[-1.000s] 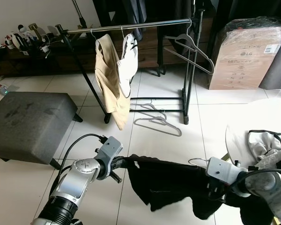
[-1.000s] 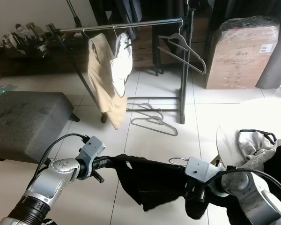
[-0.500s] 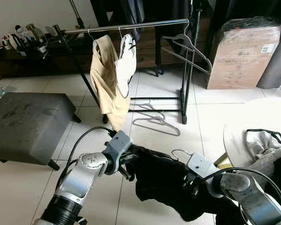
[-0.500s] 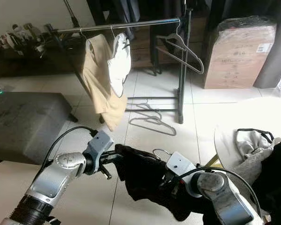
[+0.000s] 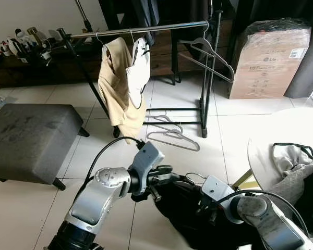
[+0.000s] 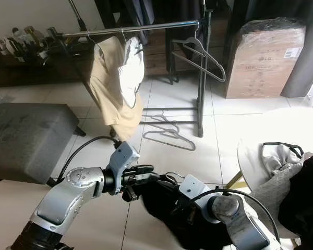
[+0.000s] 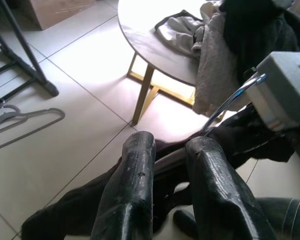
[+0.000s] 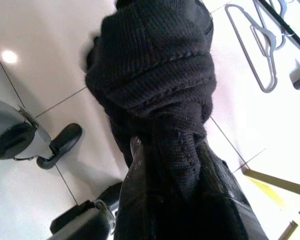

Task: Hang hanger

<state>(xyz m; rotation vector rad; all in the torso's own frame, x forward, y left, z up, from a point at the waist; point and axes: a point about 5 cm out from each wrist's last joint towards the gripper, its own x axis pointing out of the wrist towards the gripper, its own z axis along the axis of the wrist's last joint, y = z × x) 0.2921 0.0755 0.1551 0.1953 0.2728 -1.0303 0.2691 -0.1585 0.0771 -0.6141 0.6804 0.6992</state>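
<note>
Landmark: clothes rack (image 5: 146,28), a black frame with a silver horizontal rail, standing on the white tiled floor (image 5: 219,109) ahead of the robot.
Hanger with black garment (image 5: 190,208): held low by the right gripper, well short of the clothes rack; the black knit cloth hangs bunched below the grippers, and a thin wire hook (image 5: 194,177) shows just above it.
Left gripper (image 7: 165,155): nearer the robot than the clothes rack, at the garment's left end; its two black fingers (image 7: 135,190) are open at a thin silver bar of the hanger with the black cloth under them.
Right gripper (image 8: 175,175): just right of the left gripper, also well short of the clothes rack; the black knit cloth is wrapped over and between its fingers, which grasp the garment.
On the rail: a beige garment (image 5: 117,88) and a white garment (image 5: 138,70) hang side by side near the rail's middle; an empty grey hanger (image 5: 208,54) hangs at the rail's right end.
Under the clothes rack: grey hangers (image 5: 172,136) lie on the tiles beside the rack's base.
Left of the clothes rack: a grey upholstered ottoman (image 5: 28,138).
Right of the clothes rack: a cardboard box (image 5: 268,57) wrapped in plastic film.
Right and nearer than the clothes rack: a round white table (image 5: 271,140) with gold legs, carrying a pile of clothes (image 5: 297,161).
</note>
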